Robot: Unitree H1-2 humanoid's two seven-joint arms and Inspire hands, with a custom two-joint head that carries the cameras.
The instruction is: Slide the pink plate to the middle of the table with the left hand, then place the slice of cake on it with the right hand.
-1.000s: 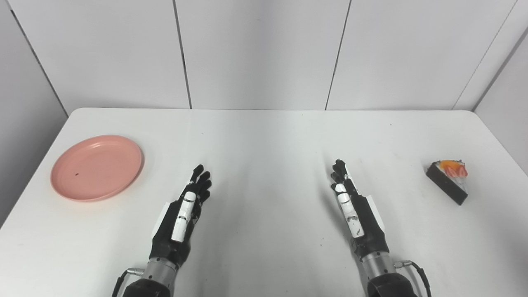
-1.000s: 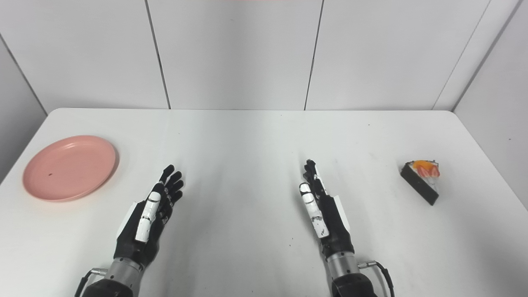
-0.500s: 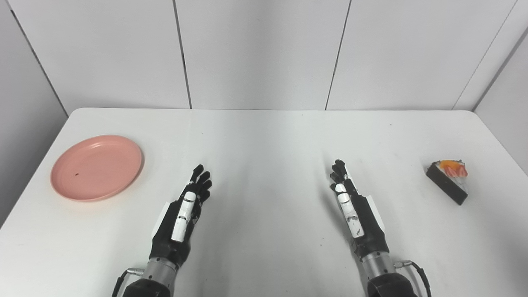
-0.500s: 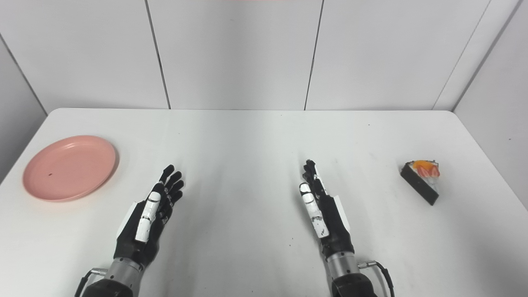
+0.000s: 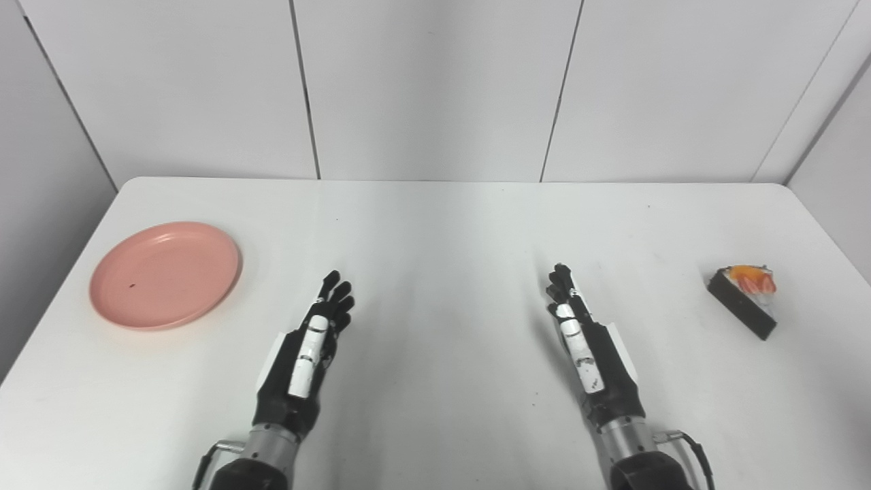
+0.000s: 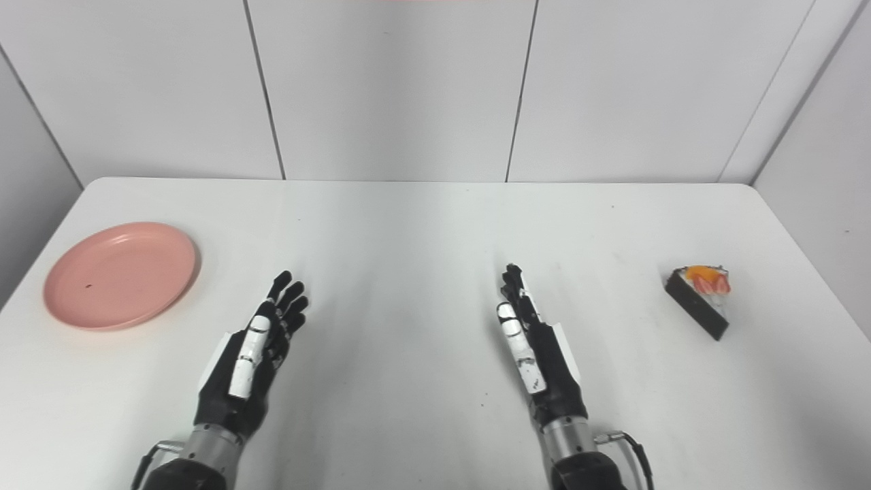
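Only the camera view got nudged a bit, nothing was moved: the pink plate [image 5: 165, 274] is parked far left of the left robot hand [image 5: 304, 350], both robot hands (right robot hand [image 5: 588, 347]) are held open and empty, and the cake slice [image 5: 743, 298] sits far right, untouched on the surface [image 5: 442, 231].

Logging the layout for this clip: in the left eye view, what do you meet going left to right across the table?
Plate → left hand → right hand → cake. Both hands open, touching neither.
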